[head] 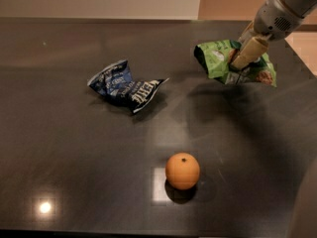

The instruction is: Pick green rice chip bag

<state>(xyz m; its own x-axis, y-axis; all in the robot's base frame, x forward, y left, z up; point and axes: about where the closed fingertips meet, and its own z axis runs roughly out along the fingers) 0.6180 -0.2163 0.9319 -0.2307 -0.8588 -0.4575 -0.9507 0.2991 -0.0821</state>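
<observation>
Green glossy foil is what you have in hand: the green rice chip bag (217, 58) sits at the far right of the counter (74, 157), and the gripper (241, 67) comes down onto its middle from the upper right corner of the camera view. The tan fingers (249, 52) look clenched on the bag's crumpled upper fold, with the foil bunching out to either side of them. That is why the bag hangs as it does, its left end tipped up and its right end drooping.

Look at the dark smear on the counter beneath and slightly in front of the bag. It reads as the bag's shadow, set apart from the bag itself, so you can judge the bag to be clear of the surface and carried by the grip alone.

The dark blue bag (126, 86) lies crumpled well to the left, and the orange (182, 170) stands near the front edge. Both are well apart from your load, so nothing crowds the lift.

Your pick appears nearly done. The risk is the slick foil slipping, since the hold is on a thin fold, so rise smoothly.
</observation>
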